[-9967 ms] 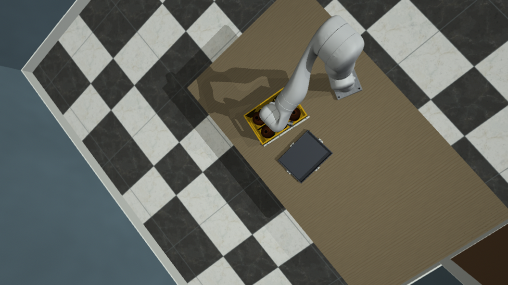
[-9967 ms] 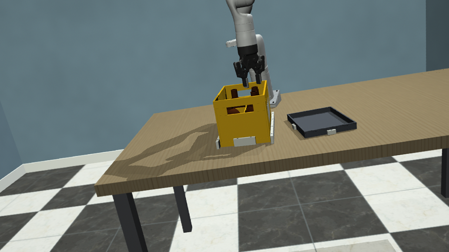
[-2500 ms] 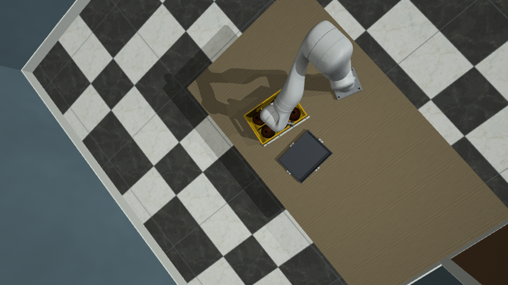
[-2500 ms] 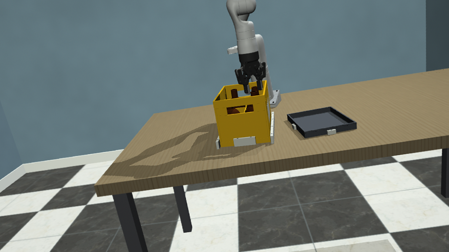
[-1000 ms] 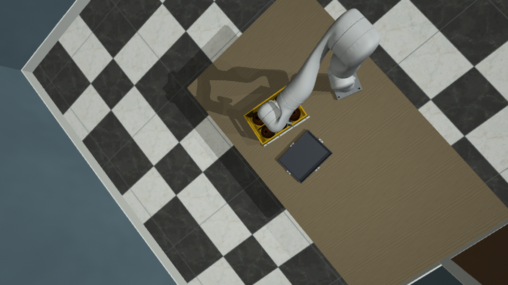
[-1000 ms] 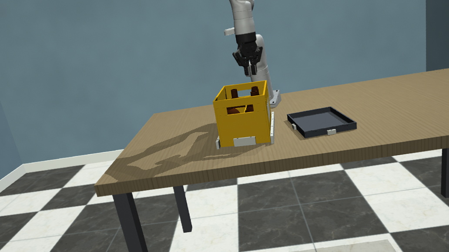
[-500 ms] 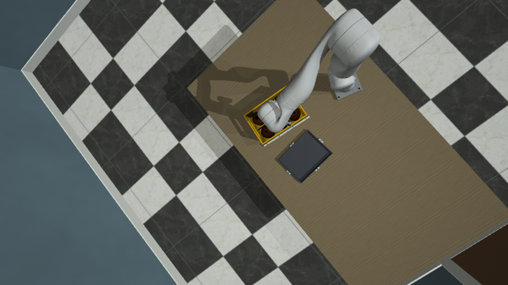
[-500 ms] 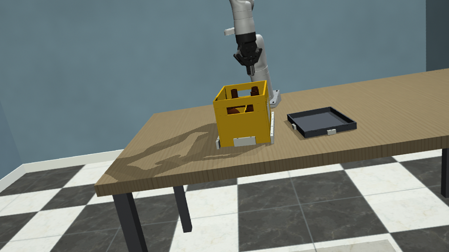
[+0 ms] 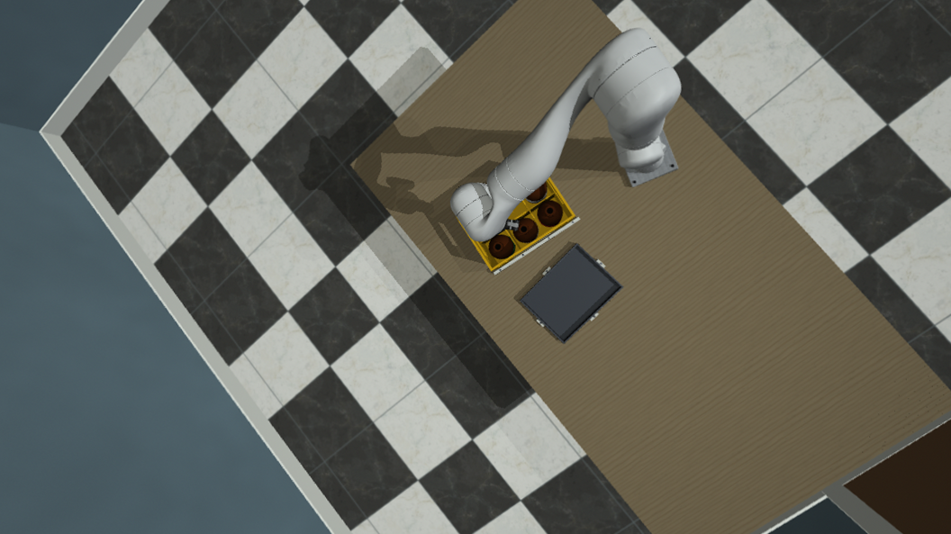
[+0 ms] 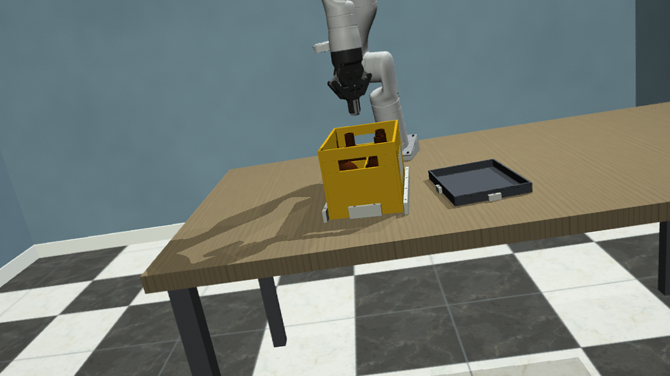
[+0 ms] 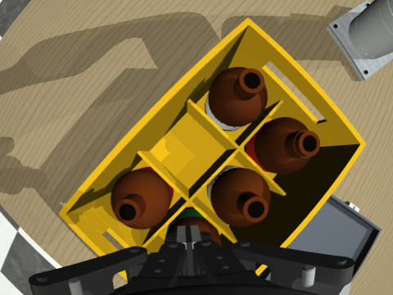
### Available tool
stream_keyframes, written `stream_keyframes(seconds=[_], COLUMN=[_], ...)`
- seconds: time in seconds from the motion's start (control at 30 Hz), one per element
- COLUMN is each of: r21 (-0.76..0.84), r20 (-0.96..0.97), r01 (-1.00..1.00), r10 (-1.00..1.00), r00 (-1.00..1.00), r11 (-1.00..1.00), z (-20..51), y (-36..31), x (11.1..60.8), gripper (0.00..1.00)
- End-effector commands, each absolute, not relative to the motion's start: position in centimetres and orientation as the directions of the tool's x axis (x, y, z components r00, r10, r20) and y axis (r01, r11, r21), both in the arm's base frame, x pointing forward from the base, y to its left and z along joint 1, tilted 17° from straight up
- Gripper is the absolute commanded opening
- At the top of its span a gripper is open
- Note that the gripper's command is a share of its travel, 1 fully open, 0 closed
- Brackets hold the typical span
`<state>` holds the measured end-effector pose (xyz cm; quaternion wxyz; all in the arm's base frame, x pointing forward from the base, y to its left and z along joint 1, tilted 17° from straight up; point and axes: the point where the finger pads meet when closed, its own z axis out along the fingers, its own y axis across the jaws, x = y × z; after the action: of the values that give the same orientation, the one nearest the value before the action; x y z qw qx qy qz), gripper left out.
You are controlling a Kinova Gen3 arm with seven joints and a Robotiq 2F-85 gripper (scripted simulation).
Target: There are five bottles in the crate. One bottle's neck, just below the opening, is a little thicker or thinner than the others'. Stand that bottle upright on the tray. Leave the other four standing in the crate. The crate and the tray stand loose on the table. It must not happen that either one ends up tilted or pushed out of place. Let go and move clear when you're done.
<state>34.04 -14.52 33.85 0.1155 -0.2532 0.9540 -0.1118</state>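
A yellow crate (image 10: 362, 169) stands on the table and holds brown bottles. The wrist view shows the crate (image 11: 219, 147) with bottles at the far cell (image 11: 239, 94), the right cell (image 11: 286, 144), the middle cell (image 11: 242, 198) and the left cell (image 11: 139, 201). A fifth bottle (image 11: 192, 223) is mostly hidden under my fingers. One middle cell is empty. My gripper (image 10: 353, 107) (image 11: 188, 238) hangs above the crate, apart from the bottle tops, with its fingers shut on nothing. The dark tray (image 10: 479, 181) lies empty to the right of the crate.
The arm's base (image 10: 407, 143) is bolted to the table behind the crate. Small grey blocks (image 10: 364, 210) sit at the crate's foot and on the tray's edges. The table's left edge is near the crate in the overhead view (image 9: 410, 232).
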Motion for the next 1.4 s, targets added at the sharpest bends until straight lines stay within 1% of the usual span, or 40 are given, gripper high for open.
stream_keyframes(seconds=[0.0, 0.17, 0.3, 0.33, 1.37], r21=[-0.249, -0.252, -0.252, -0.252, -0.252], r20=[-0.166, -0.163, -0.163, -0.163, -0.163], r01=[-0.441, -0.441, -0.441, -0.441, -0.441], r10=[-0.487, -0.486, -0.486, -0.486, -0.486], r00=[-0.858, -0.858, -0.858, -0.858, -0.858], r11=[0.862, 0.862, 0.862, 0.862, 0.862], z=[34.0, 34.3, 34.3, 34.3, 34.3], y=[-18.2, -19.8, -19.8, -19.8, -19.8], x=[36.0, 36.5, 36.5, 36.5, 36.5], gripper=[0.00, 0.00, 0.00, 0.64, 0.64])
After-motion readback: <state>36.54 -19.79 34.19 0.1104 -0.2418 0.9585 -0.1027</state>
